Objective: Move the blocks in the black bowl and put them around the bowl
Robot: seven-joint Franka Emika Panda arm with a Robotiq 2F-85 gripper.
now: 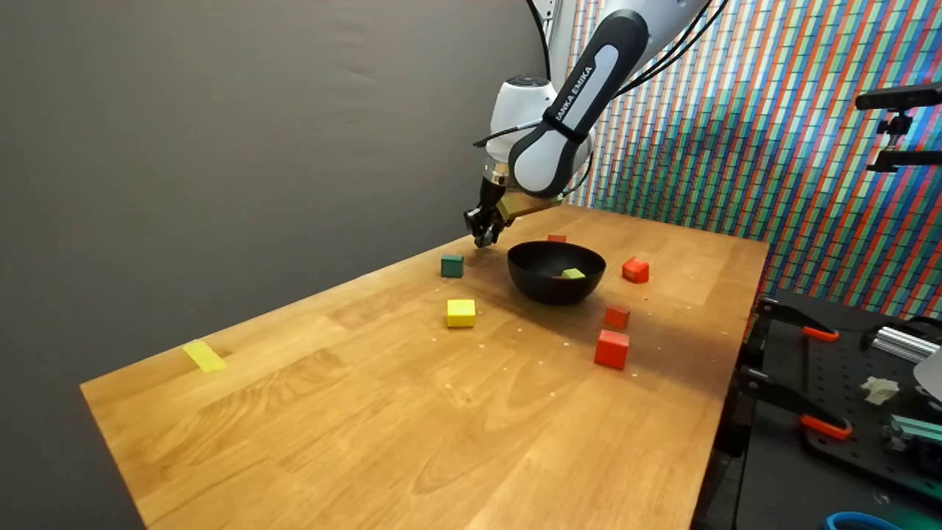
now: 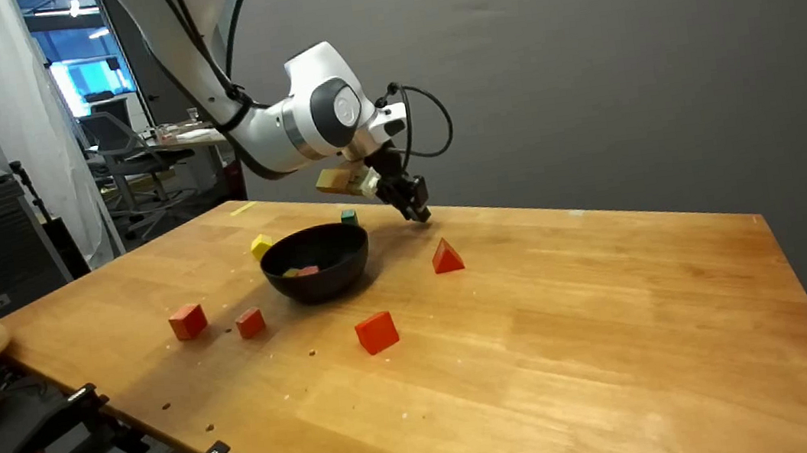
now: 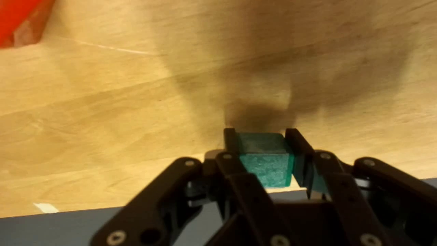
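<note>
The gripper (image 3: 261, 136) pinches a green block (image 3: 268, 169) between its jaws near the edge of the table (image 1: 353, 434), by a gray wall (image 1: 257, 147). Close by stands the black bowl (image 1: 552, 291), a yellowish block (image 1: 572, 273) and a red block (image 2: 308, 270) inside. A second green block (image 1: 452, 266) stands between the gripper and a yellow block (image 1: 461, 314); three red blocks (image 1: 611, 350) and a red pyramid (image 2: 447, 258) sit around the bowl's other sides. A yellow strip (image 1: 204, 355) lies well apart, and black clamps (image 1: 787, 398) show past the opposite edge.
</note>
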